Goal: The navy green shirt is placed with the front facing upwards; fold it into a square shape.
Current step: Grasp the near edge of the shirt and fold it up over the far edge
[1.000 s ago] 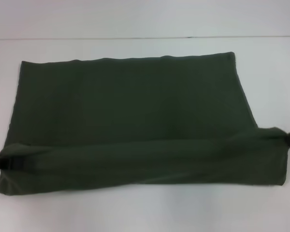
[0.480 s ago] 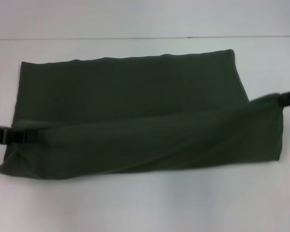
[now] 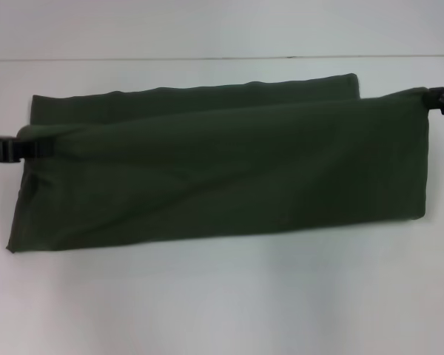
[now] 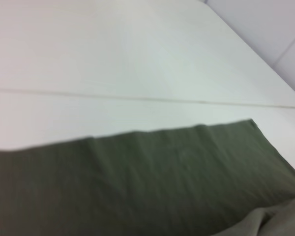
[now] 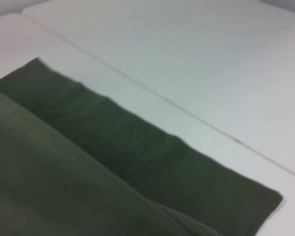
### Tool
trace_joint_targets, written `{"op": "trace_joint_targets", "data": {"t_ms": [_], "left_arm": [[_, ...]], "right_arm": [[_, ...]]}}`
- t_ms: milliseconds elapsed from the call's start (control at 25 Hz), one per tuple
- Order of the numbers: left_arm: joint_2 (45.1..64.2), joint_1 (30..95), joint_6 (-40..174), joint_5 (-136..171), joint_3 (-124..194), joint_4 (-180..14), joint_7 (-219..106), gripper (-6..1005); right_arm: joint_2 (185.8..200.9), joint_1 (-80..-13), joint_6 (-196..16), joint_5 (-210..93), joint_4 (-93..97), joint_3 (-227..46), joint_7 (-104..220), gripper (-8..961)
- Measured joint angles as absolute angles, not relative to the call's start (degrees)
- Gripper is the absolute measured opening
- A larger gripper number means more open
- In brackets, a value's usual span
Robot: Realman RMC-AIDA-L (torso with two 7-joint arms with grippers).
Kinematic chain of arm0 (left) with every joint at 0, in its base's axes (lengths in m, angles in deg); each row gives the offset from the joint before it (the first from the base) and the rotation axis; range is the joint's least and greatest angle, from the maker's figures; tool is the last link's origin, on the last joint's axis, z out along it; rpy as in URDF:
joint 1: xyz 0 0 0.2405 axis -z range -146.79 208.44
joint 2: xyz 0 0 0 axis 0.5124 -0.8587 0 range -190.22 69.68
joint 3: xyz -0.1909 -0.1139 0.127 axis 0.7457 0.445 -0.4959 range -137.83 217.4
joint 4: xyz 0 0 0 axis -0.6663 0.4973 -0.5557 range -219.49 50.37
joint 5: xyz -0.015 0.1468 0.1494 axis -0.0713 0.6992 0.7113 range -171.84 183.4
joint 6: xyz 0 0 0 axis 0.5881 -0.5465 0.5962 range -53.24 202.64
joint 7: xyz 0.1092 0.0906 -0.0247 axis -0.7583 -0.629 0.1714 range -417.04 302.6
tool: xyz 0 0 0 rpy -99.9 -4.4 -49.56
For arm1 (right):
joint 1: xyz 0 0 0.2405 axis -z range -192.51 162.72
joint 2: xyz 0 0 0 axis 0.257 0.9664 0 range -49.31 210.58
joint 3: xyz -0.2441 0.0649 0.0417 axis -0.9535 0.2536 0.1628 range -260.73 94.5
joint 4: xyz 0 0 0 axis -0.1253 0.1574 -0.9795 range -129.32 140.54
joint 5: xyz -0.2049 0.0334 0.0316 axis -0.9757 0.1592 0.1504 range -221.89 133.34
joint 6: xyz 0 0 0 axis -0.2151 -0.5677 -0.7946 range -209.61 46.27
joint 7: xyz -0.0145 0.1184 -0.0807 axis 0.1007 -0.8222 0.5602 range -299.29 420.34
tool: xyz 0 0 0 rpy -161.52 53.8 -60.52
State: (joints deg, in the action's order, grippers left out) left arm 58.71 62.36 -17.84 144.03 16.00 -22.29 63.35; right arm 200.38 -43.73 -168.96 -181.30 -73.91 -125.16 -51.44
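A dark olive shirt (image 3: 222,170) is lying across the middle of a white table (image 3: 222,303), its soft, light cloth sagging and best held by the corners. The left gripper (image 3: 4,148) at the left edge and the right gripper (image 3: 442,100) at the upper right are each pinching a corner, lifting the near layer. Bare tabletop is lying open below and beyond the far hem at top.

A plain white desk (image 3: 222,296) fills the head view, matte and evenly lit. A thin dark seam (image 3: 207,58) runs straight across its far part. In the left wrist view a pale wall (image 4: 265,24) rises beyond the desk's far edge.
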Motion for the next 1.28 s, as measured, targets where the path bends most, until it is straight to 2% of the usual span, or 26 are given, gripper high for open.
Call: {"op": "trace_joint_targets", "data": {"t_ms": [400, 760, 1280], "left_arm": [[59.23, 63.5, -2.9, 140.8, 9.0, -26.5, 61.1, 82], [60.73, 64.5, 9.5, 140.4, 4.2, -28.0, 59.6, 83], [61.44, 66.0, 21.9, 140.6, -1.8, -30.6, 59.8, 85]], "right_arm": [[200.32, -44.6, -155.6, -176.9, -63.5, -125.7, -46.6, 15], [200.42, -46.1, -143.0, -173.1, -54.6, -129.4, -42.5, 14], [200.56, -49.4, -127.1, -173.0, -45.9, -137.6, -40.8, 15]]}}
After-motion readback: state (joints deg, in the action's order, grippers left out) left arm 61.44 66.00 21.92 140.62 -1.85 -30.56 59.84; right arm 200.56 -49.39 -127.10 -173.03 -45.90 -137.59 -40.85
